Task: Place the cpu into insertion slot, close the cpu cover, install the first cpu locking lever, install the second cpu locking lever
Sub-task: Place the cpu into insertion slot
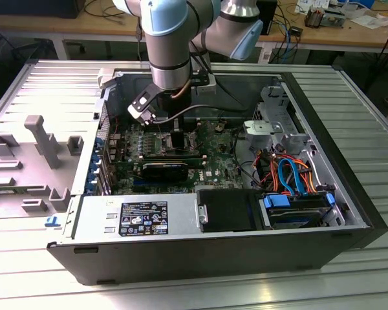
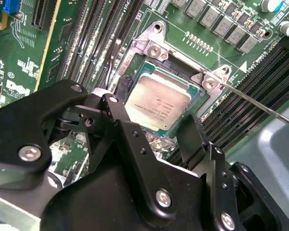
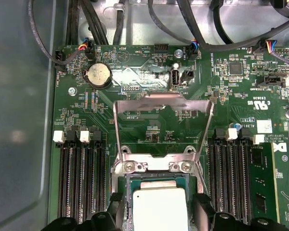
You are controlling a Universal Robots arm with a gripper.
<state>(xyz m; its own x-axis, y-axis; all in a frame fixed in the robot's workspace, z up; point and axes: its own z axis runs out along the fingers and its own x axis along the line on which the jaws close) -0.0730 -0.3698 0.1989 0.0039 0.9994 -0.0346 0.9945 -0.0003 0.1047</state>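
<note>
The cpu [image 2: 159, 98] lies flat in the insertion slot [image 2: 153, 49], silvery top up, and also appears in the first wrist view as the cpu [image 3: 160, 214]. My gripper [image 2: 156, 113] hangs low over it, open. Its black fingers [image 3: 201, 204] flank the chip with a small gap on each side. The cpu cover [image 3: 164, 102] stands raised, hinged at the socket's edge beyond the chip. A thin locking lever [image 2: 260, 108] sticks out, unlatched, from one socket corner. In the exterior view my gripper [image 1: 174, 137] is down inside the open computer case, over the green board.
Long black memory slots [image 3: 82, 178] run on both sides of the socket. A coin battery [image 3: 97, 75] and black cables [image 3: 202, 33] lie past the cover. A black drive box [image 1: 226, 210] and orange and blue cables [image 1: 291, 174] fill the case's near corner.
</note>
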